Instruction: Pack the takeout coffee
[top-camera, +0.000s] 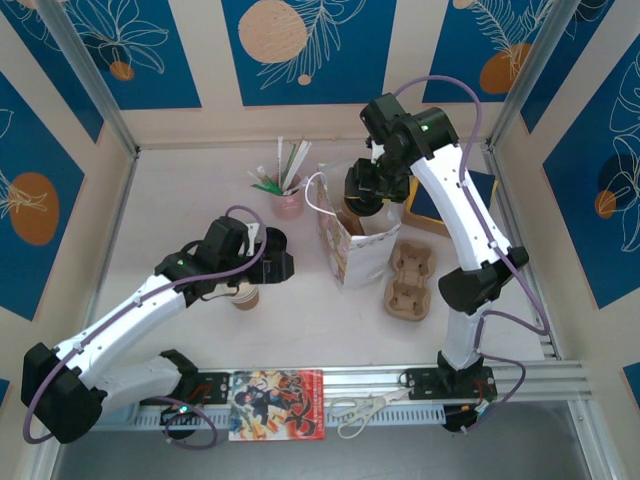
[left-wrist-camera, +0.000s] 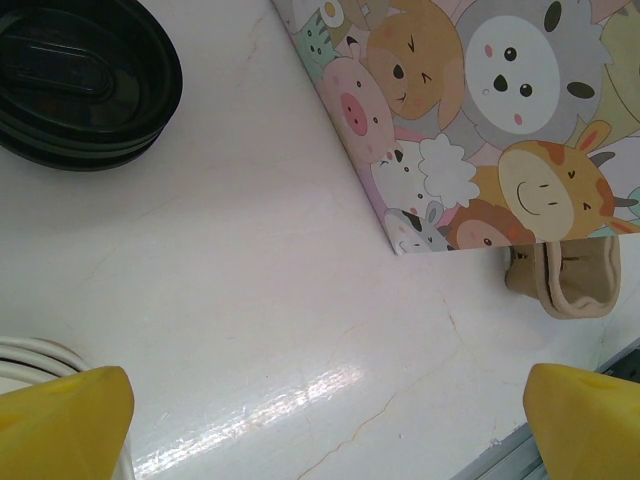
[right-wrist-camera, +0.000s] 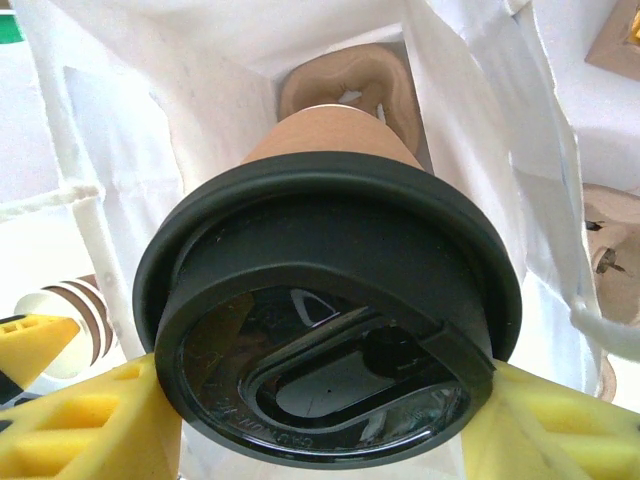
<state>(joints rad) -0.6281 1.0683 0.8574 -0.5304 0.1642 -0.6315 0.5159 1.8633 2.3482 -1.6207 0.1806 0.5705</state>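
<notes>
kraft-brown under a black lid (right-wrist-camera: 330, 300), the takeout coffee (right-wrist-camera: 330, 140) hangs in the right gripper (right-wrist-camera: 325, 425), whose yellow fingers (right-wrist-camera: 90, 420) clamp it from either side up by the lid, likely so the tapered body is free to slide down. it is at the open mouth of the paper bag (right-wrist-camera: 150, 130), in line with the pulp carrier (right-wrist-camera: 350, 70) on the bag floor, which looks like its intended seat. whether the base has passed the rim i cannot tell. the cup is upright: long axis vertical, lid toward the wrist camera, base pointing down into the bag. the left gripper (left-wrist-camera: 322, 430) hovers spread wide and empty over the table (left-wrist-camera: 250, 300) beside the bag's cartoon face, near a stack of black lids (left-wrist-camera: 80, 80), probably parked clear.
</notes>
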